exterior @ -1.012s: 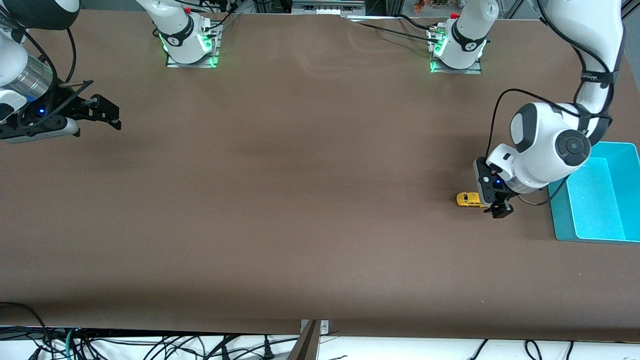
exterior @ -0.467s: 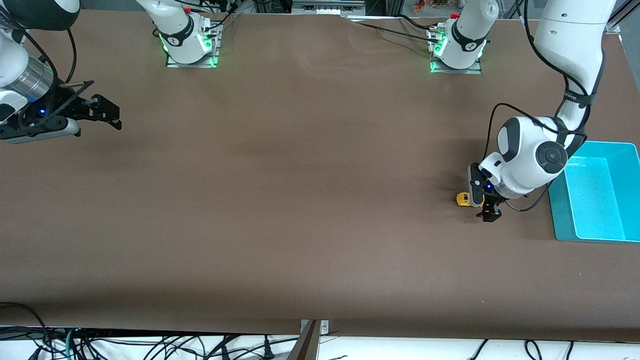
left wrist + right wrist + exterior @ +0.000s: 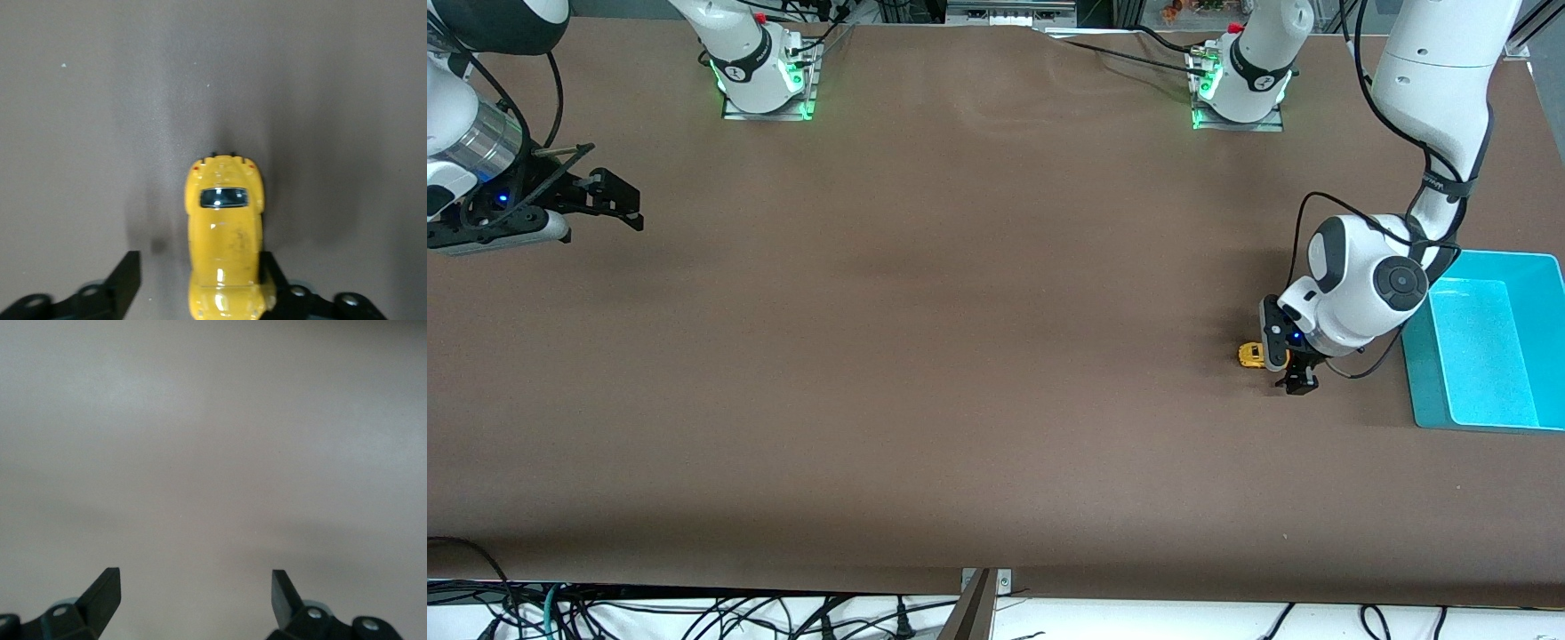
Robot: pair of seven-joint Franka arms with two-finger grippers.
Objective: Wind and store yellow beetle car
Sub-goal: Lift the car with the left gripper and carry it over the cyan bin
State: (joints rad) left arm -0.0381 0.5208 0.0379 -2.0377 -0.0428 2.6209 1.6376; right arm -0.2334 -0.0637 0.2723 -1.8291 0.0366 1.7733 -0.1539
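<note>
yellow beetle car (image 3: 225, 240) | glossy rounded body | dark window | upright

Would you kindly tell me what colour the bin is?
The bin is teal, clearest in the front view.

we see a broad brown desk (image 3: 960, 356) with a matte, faintly mottled surface, lit evenly from above, with soft darker bands across its middle. along its edge nearest the front camera runs a white strip where a tangle of black cables (image 3: 694, 618) lies, and a small metal bracket (image 3: 985, 582) sits at the middle of that edge. at the top of the front view, past the desk's edge, we make out bits of metal framing (image 3: 1009, 12) and dark equipment.
</note>
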